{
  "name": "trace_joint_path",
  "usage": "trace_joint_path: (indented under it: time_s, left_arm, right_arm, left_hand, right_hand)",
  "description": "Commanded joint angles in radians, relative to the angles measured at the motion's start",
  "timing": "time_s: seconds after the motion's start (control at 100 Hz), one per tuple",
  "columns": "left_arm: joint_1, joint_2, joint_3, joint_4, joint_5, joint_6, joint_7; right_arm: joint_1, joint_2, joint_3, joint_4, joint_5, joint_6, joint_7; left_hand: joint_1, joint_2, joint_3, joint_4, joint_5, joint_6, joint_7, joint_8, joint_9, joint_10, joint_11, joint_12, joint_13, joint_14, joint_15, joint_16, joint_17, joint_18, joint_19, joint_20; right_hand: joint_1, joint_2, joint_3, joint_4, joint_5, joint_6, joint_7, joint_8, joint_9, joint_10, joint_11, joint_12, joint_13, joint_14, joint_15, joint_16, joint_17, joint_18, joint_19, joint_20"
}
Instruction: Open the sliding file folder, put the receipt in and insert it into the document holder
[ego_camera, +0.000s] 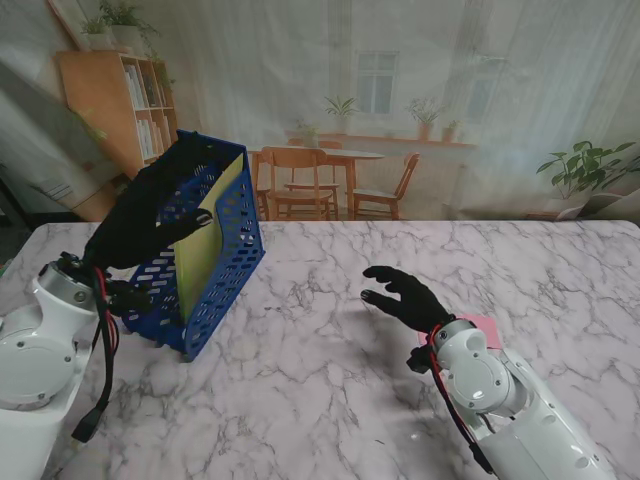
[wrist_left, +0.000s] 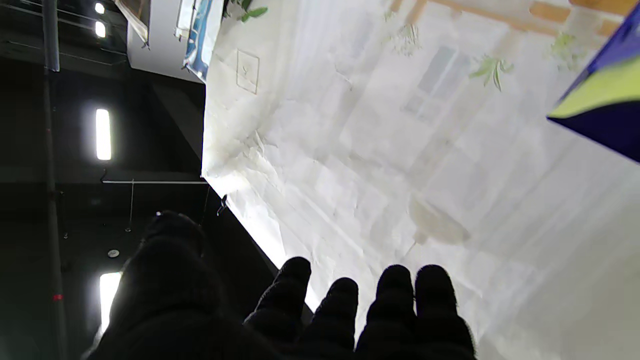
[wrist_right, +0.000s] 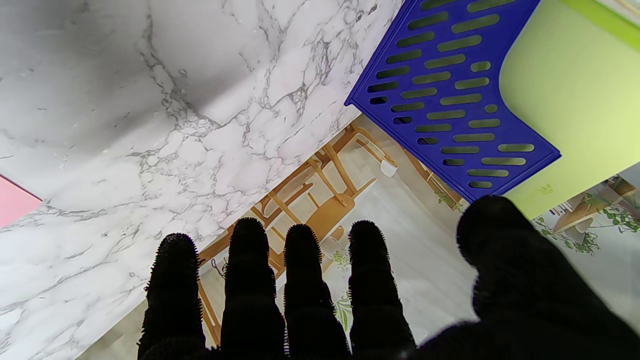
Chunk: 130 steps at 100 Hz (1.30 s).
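The yellow-green folder (ego_camera: 205, 240) already stands inside the blue holder (ego_camera: 225, 285) on the left of the worktop (ego_camera: 320, 390), so the step in hand looks like seating it fully, best done by steadying the tilted holder while easing off. The left hand (ego_camera: 150, 215) lies against the holder's outer wall, with one of its fingers (ego_camera: 195, 220) hooked over the folder's edge. The right hand (ego_camera: 405, 295) hovers well apart, fingers spread and empty, near a pink slip (ego_camera: 480, 328).

No legible text, label, brand, number or sign found in any view; small mark on green folder (wrist_right: 565, 95) too blurred.
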Motion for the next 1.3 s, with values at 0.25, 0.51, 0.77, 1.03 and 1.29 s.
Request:
trace_joint_path:
  time_s: [0.25,0.51,0.77,1.03,1.29]
  left_arm:
    - [0.065,-0.015,-0.042,0.089,0.042,-0.020,0.096]
    - [0.067,-0.029,-0.018,0.186,0.092,0.009,0.178]
    - [0.038,-0.035,0.038,0.275,0.104,0.075,0.213]
    - [0.002,-0.038,0.100,0.345,0.111,0.135,0.235]
    - [-0.034,-0.046,0.139,0.408,0.104,0.175,0.268]
  right_arm:
    - [-0.005,0.002,-0.004,-0.001,-0.002,-0.004,0.005]
    - [-0.006,0.002,-0.005,0.000,-0.009,-0.005,0.001]
    - [-0.005,0.002,-0.009,-0.001,-0.010,0.001,0.003]
    - [-0.002,0.002,-0.014,0.001,-0.010,0.006,0.005]
    - [0.002,0.003,-0.018,0.003,-0.011,0.009,0.007]
  left_hand:
    - [-0.055,-0.137,-0.008,-0.026,-0.085,0.150,-0.058,-0.083,-0.064,0.085,-0.030,-0.066,-0.006,0.013,0.071,-0.021,0.059,-0.053,0.138,0.000]
    - [-0.036,-0.184,0.001,-0.026,-0.084,0.189,-0.023,-0.063,0.035,0.123,0.001,-0.019,0.064,0.036,0.153,-0.003,0.120,-0.049,0.224,0.029]
    - [-0.007,-0.216,0.005,-0.023,-0.051,0.207,-0.005,-0.039,0.087,0.130,0.019,0.030,0.092,0.045,0.179,0.014,0.141,-0.045,0.255,0.040]
    - [0.038,-0.200,0.021,-0.018,-0.024,0.205,-0.006,-0.032,0.094,0.122,0.014,0.044,0.095,0.040,0.181,0.018,0.140,-0.047,0.259,0.040]
    - [0.132,-0.134,0.045,-0.014,-0.011,0.197,-0.004,-0.027,0.111,0.116,0.017,0.051,0.107,0.034,0.185,0.019,0.145,-0.048,0.266,0.042]
  right_hand:
    - [-0.026,0.037,-0.018,-0.021,-0.010,-0.030,-0.010,-0.004,-0.012,-0.022,0.014,0.004,-0.009,0.001,0.047,0.011,-0.007,0.010,-0.002,0.013]
    - [-0.027,0.038,-0.021,-0.021,-0.012,-0.029,-0.011,-0.004,-0.013,-0.023,0.013,0.003,-0.009,0.001,0.047,0.011,-0.006,0.010,-0.003,0.013]
    - [-0.027,0.038,-0.023,-0.021,-0.013,-0.029,-0.012,-0.003,-0.014,-0.022,0.013,0.004,-0.011,0.000,0.046,0.011,-0.009,0.011,-0.006,0.014]
    - [-0.027,0.039,-0.026,-0.021,-0.012,-0.030,-0.012,-0.003,-0.015,-0.022,0.013,0.003,-0.012,0.000,0.044,0.011,-0.010,0.011,-0.008,0.014]
    - [-0.027,0.041,-0.028,-0.021,-0.012,-0.030,-0.013,-0.003,-0.015,-0.022,0.013,0.003,-0.013,0.001,0.043,0.011,-0.009,0.010,-0.009,0.015]
